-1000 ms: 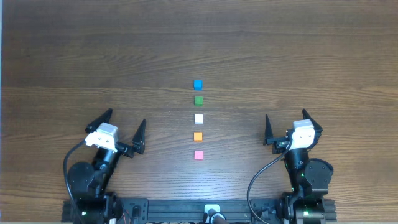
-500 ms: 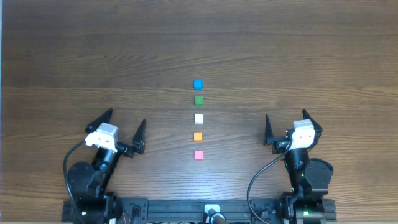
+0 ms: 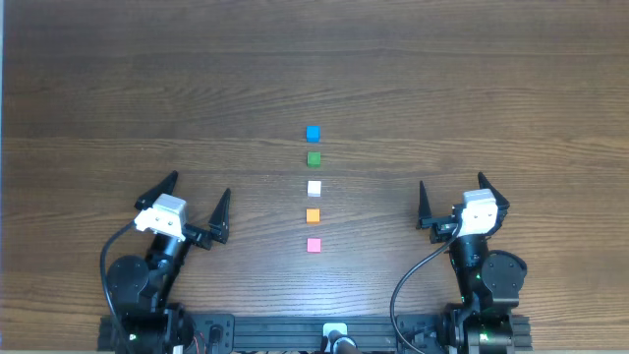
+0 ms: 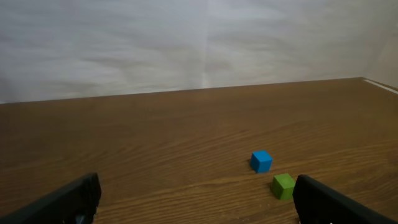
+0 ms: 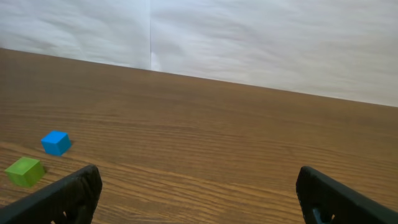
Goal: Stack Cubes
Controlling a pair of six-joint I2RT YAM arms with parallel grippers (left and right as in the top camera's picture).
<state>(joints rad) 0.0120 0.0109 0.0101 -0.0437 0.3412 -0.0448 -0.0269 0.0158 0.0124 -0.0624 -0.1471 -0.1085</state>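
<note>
Several small cubes lie in a straight column at the table's middle: blue (image 3: 313,133) farthest, then green (image 3: 314,158), white (image 3: 314,188), orange (image 3: 313,215) and pink (image 3: 314,245) nearest the bases. My left gripper (image 3: 198,200) stands open at the lower left, well apart from the cubes, with nothing between its fingers. My right gripper (image 3: 453,196) stands open at the lower right, likewise empty. The left wrist view shows the blue cube (image 4: 261,161) and green cube (image 4: 283,186) ahead. The right wrist view shows the blue cube (image 5: 56,142) and green cube (image 5: 25,171) too.
The brown wooden table (image 3: 314,69) is bare around the cubes. A pale wall (image 4: 186,43) rises behind its far edge. The arm bases and a black rail (image 3: 324,329) run along the near edge.
</note>
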